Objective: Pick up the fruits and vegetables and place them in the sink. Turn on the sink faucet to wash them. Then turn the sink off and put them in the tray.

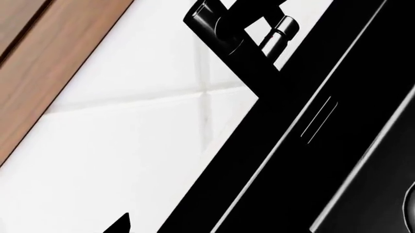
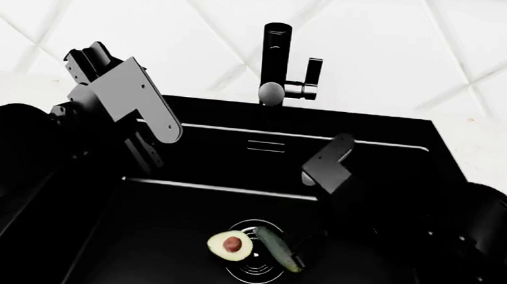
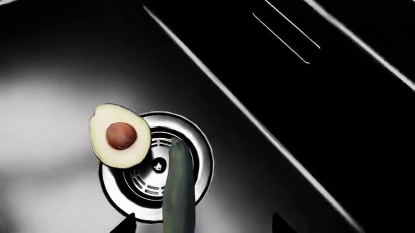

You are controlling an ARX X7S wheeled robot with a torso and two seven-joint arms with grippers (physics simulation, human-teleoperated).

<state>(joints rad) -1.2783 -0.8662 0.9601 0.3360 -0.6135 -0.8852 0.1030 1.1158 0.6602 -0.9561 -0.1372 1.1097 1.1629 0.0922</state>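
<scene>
The halved avocado [image 2: 231, 244] lies cut side up on the floor of the black sink [image 2: 188, 204], beside the round drain [image 3: 194, 145]. The dark-green zucchini [image 2: 278, 248] lies across that drain, close to the avocado [image 3: 120, 136]. My right gripper [image 3: 203, 225] hangs open low over the near end of the zucchini [image 3: 178, 189], one fingertip on each side and apart from it. My left gripper [image 1: 203, 227] is open near the sink's back rim and holds nothing; only one fingertip [image 1: 121, 225] shows. The black faucet [image 2: 275, 64] stands behind the basin with its lever handle [image 2: 311, 76] beside it. The tray is out of view.
White tiled wall rises behind the faucet [image 1: 224, 31]. A wooden panel [image 1: 39, 63] shows in the left wrist view. The overflow slot [image 2: 266, 146] marks the sink's back wall. My left arm [image 2: 124, 101] stands raised over the sink's left side.
</scene>
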